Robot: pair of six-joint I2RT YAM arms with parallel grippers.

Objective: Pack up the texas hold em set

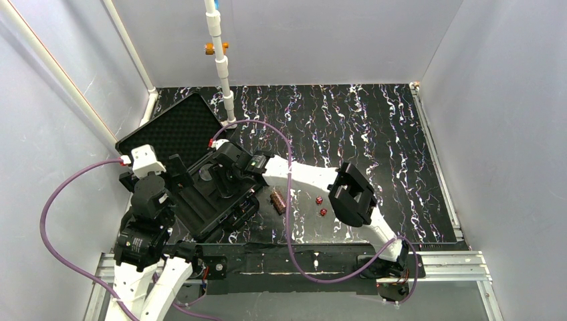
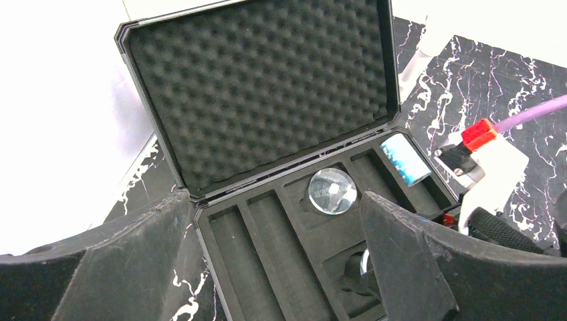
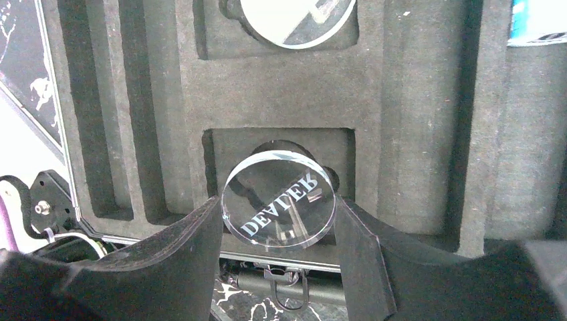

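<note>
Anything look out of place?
Brown chip stack lies on its side on the table beside the case, two red dice loose nearby. Dealer disc sits tilted between the jaws of the right gripper, not seated.

Pincer (image 3: 279, 224) grips clear disc (image 3: 279, 200) (marked DEALER)

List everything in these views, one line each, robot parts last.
case: one, black, open, foam-lined, left on the table.
clear discs: two; one seated in a case pocket, the DEALER disc in the right gripper.
blue-white chip stack: one, in a case slot.
brown chip stack: one, on the table right of the case.
red dice: two, on the table right of that stack.
pipe: one, white, back wall.
left gripper: black, open, over the case.
right gripper: black, shut on the DEALER disc.
</note>
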